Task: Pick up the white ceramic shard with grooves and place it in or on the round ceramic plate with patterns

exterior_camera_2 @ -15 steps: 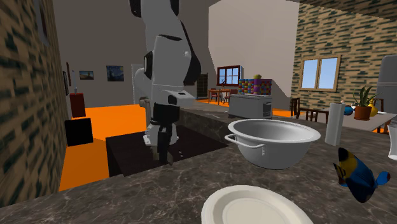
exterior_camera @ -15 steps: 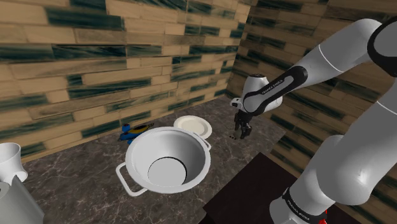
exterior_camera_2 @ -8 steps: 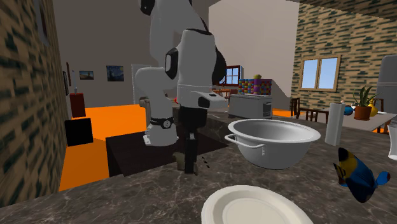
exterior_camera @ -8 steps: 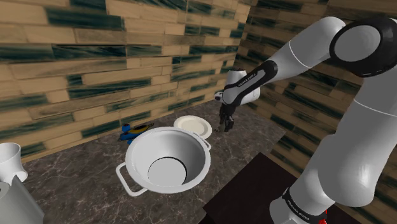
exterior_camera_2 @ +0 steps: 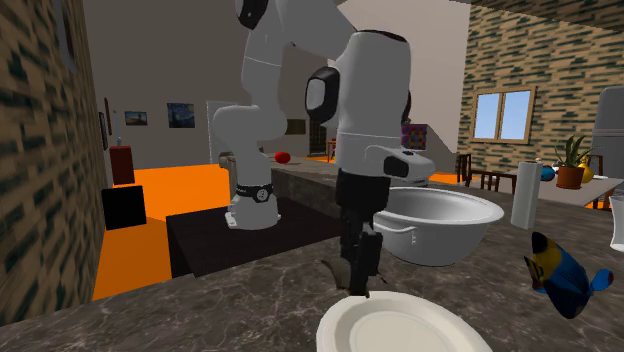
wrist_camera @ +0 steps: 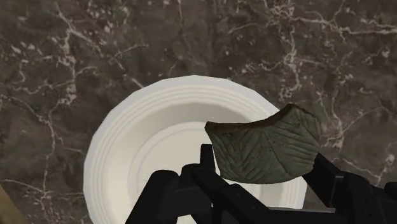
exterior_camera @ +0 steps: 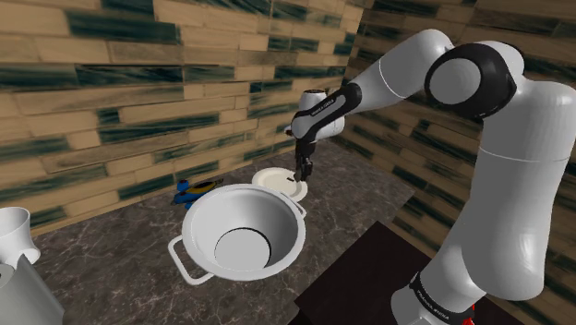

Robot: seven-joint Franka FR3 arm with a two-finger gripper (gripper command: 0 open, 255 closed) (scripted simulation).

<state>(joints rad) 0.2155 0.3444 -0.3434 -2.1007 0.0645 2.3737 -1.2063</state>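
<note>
On the dark marbled counter [exterior_camera: 111,249], the pale ringed plate [wrist_camera: 146,153] lies at one o'clock of the big white bowl [exterior_camera: 244,231] in the shoulder view, and the black gripper [exterior_camera: 301,174], clamped on the grey-green grooved shard [wrist_camera: 267,143], hangs over that plate's three o'clock rim.

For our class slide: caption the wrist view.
Gripper holds a grooved grey-green shard above the white plate on a dark counter.

Small lettering [exterior_camera: 435,297] on arm base link [exterior_camera: 417,310], unreadable.
</note>
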